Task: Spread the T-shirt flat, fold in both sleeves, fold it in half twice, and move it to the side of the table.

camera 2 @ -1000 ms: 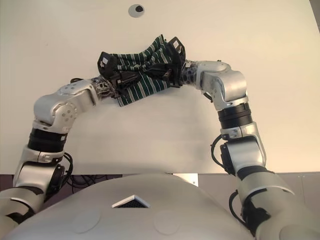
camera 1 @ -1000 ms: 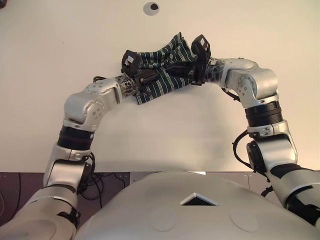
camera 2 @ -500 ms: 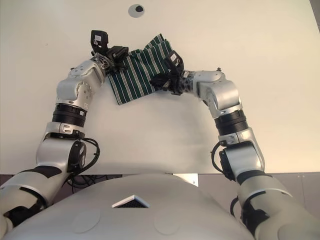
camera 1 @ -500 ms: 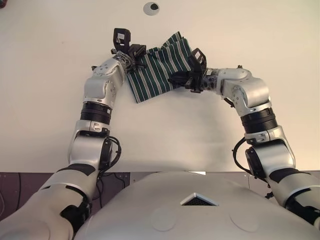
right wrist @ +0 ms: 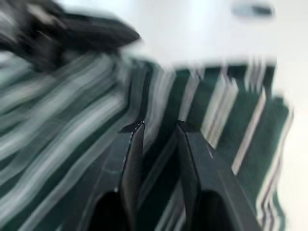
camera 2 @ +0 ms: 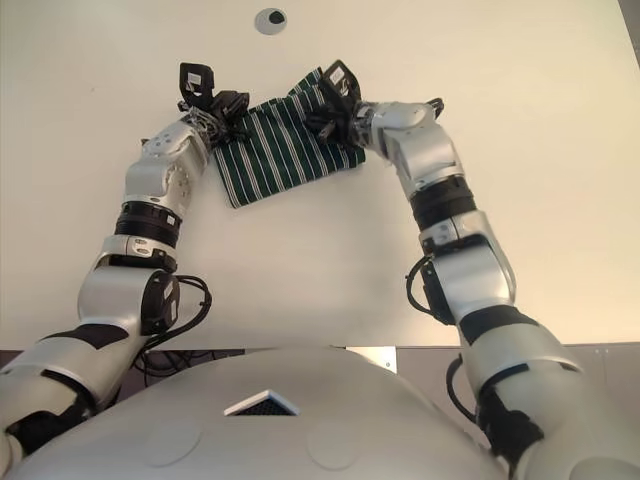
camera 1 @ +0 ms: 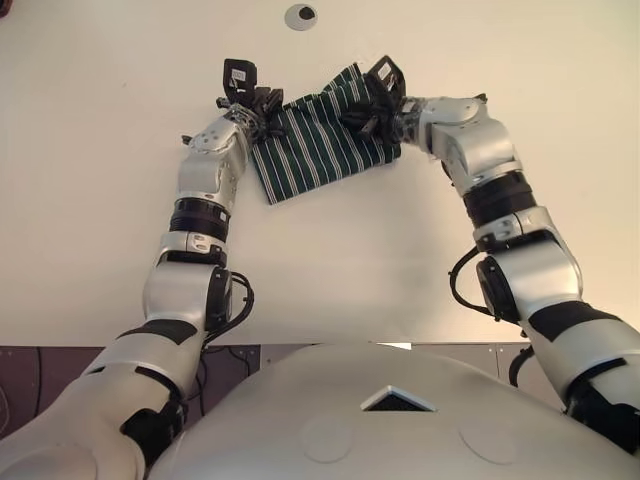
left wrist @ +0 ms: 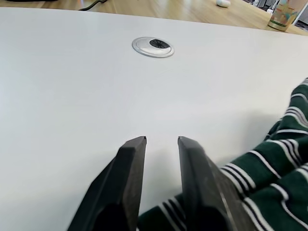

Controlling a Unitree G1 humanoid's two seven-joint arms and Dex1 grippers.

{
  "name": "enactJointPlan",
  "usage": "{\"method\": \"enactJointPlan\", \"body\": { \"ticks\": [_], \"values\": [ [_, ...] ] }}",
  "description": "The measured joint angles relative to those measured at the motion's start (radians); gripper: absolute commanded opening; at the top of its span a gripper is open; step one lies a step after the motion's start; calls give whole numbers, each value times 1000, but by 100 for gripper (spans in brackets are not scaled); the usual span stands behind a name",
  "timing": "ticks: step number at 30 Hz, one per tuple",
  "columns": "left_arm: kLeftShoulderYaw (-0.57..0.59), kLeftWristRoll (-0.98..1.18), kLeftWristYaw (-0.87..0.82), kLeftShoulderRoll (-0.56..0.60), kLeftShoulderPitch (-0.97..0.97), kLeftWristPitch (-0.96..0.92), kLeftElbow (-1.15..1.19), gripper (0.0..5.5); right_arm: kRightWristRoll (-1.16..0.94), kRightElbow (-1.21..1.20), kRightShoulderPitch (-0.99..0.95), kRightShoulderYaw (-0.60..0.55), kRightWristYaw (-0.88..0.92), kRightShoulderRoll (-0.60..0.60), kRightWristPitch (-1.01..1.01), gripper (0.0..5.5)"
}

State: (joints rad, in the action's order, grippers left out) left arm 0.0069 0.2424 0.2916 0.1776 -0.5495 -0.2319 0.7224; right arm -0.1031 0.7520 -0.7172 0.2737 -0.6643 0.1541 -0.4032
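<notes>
T-shirt (camera 1: 315,150) is lying folded into a compact striped rectangle on the far middle of the table (camera 1: 330,260). Its long axis is running on a slant from near left to far right. The left gripper (left wrist: 161,139) is sitting at the cloth's far-left corner, just beside the edge. Its fingers are standing slightly apart with bare table showing between them, so it is gripping nothing. The right gripper (camera 1: 358,115) is hanging over the far-right end, above the fabric itself. Its fingers are also parted, with stripes showing through the gap, and it does not seem to be pinching any cloth. With the folds apparently done, the shift to the table's side is looking like the remaining step. The bundle is lying between the two tools, and the right one is sitting closer over it.
</notes>
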Motion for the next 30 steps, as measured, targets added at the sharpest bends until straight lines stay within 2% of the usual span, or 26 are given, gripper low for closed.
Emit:
{"method": "enactJointPlan", "body": {
  "ticks": [6,11,18,21,25,30],
  "values": [
    [11,-23,12,4,34,0,-38,116,34,330,-139,-82,139,-103,236,117],
    [10,-40,10,0,35,0,-39,116,36,405,-178,-122,150,-108,314,117],
    [11,-68,-5,-4,55,6,-72,116,145,496,-193,-108,231,-105,337,117],
    [66,-68,-64,0,80,66,-129,116,183,507,-195,-96,252,-95,340,117],
    [246,44,-147,31,-8,141,-317,116,191,499,-162,-100,256,11,345,117],
    [295,47,-163,71,64,128,-411,116,186,475,-96,-154,302,239,286,117]
  ]
}}
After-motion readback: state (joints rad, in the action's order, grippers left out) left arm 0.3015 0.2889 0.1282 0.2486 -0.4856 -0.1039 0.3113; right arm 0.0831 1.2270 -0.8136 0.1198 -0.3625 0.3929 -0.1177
